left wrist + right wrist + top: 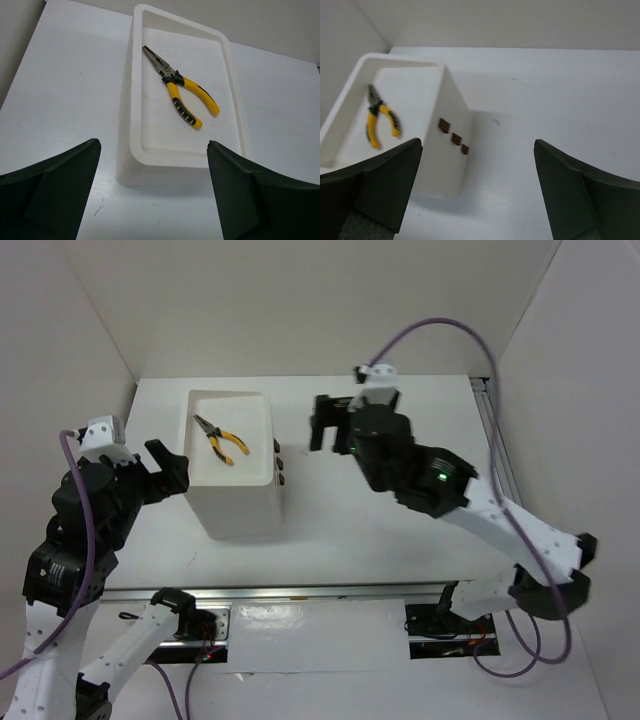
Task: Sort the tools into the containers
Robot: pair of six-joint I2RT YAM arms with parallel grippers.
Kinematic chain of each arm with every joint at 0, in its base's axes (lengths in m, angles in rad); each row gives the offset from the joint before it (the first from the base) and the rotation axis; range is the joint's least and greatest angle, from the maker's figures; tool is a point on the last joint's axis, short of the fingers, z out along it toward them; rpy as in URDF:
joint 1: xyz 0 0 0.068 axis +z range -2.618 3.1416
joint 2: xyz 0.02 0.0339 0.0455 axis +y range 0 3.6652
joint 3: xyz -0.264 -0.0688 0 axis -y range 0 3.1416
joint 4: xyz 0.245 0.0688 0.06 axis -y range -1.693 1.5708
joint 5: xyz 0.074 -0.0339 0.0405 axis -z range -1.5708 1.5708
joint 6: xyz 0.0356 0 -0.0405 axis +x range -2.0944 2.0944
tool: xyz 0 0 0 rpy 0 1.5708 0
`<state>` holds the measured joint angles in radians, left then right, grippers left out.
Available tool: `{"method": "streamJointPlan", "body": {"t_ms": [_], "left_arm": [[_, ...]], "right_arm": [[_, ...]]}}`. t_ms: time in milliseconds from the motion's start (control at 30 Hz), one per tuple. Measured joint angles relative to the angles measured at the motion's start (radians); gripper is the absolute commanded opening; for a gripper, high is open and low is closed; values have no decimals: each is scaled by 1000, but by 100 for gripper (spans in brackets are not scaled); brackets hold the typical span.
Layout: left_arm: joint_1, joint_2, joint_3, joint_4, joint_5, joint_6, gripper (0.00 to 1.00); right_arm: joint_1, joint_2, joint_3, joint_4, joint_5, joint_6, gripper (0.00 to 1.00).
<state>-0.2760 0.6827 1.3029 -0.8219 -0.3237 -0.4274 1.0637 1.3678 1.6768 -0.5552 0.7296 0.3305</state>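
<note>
A white box unit (240, 512) stands at the left middle of the table. Yellow-and-black-handled pliers (222, 438) lie in its shallow top bin, also seen in the left wrist view (180, 90) and the right wrist view (379, 120). Three dark brown drawer handles (453, 136) show on the box's right face, and the drawers are shut. My left gripper (172, 470) hovers open just left of the box, holding nothing (153, 144). My right gripper (330, 430) hangs open to the right of the box, above bare table, with nothing between its fingers (478, 142).
White enclosure walls close in the table at the back and both sides. A metal rail (492, 450) runs along the table's right edge. A purple cable (440, 325) loops above the right arm. Bare table lies right of the box.
</note>
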Motion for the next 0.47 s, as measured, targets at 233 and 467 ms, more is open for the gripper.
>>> {"method": "streamJointPlan", "body": {"t_ms": [233,467], "left_arm": [[0,-9,-7,0,51,-32,100],[0,-19,-27,0,83,-49,100]], "right_arm": [[-1,-393,-170,-299,212,164,100],[-3,-566,-185,-468,271,251,100]]}}
